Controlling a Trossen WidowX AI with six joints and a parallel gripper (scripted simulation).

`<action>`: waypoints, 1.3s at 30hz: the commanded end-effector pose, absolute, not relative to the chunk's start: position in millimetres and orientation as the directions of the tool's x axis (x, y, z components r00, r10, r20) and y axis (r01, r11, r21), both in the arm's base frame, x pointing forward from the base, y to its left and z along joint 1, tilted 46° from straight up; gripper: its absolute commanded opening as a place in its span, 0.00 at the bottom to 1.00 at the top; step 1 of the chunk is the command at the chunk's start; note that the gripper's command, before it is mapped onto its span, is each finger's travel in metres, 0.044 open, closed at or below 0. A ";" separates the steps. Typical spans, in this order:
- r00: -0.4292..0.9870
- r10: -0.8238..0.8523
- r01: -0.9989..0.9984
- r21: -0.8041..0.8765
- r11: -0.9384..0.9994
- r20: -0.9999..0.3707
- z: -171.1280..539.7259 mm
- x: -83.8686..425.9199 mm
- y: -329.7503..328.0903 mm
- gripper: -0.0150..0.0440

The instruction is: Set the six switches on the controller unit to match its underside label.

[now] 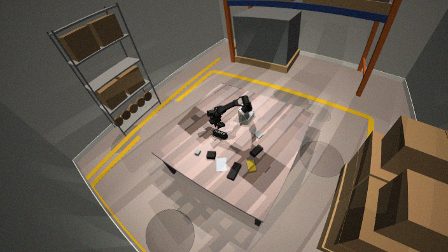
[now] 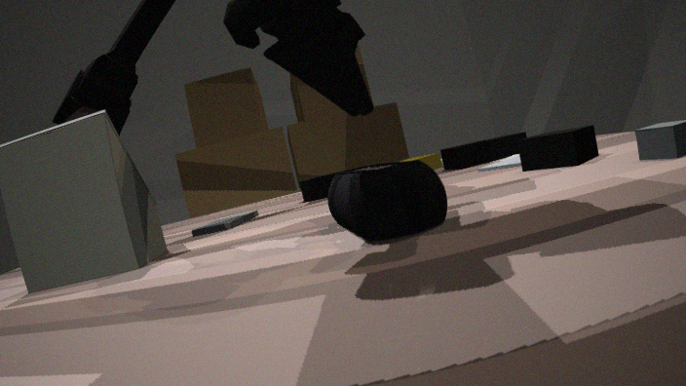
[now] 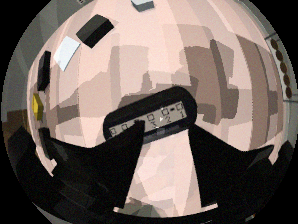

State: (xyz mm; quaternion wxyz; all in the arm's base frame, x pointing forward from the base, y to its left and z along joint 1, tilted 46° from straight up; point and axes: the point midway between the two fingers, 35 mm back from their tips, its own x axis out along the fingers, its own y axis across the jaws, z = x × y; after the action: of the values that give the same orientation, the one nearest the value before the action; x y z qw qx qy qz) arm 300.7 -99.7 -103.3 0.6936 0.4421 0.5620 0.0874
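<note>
Room, top view: a metal shelf (image 1: 111, 74) is standing at far left, beyond the bench (image 1: 191, 165) (image 2: 234, 341) (image 3: 165, 60).
Unit, top view: the controller unit (image 1: 220, 134) (image 2: 390, 202) (image 3: 145, 102) is lying just below the gripper (image 1: 218, 128) (image 2: 362, 113) (image 3: 166, 125); a white sheet (image 1: 221, 164) (image 2: 504, 163) (image 3: 66, 53) and a yellow block (image 1: 251, 166) (image 2: 426, 160) (image 3: 37, 106) are lying nearer.
Side, exterior view: the unit's rounded side is showing; the fingertips are hanging above it, apart from it.
Label, wrist view: only here are the numbered squares reading; 1, 2 and 3 are showing outlined, while a fingertip is covering part of the row.
Gripper, wrist view: its fingers are standing partly spread, pinching nothing.
</note>
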 end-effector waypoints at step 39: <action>0.048 0.698 0.996 0.088 0.021 -0.714 -146.9 319.2 -94.1 1.00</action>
State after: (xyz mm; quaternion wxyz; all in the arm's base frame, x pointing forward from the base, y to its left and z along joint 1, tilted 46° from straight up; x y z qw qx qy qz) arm 321.2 -99.6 -141.9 0.3132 0.6551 0.6434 -0.2424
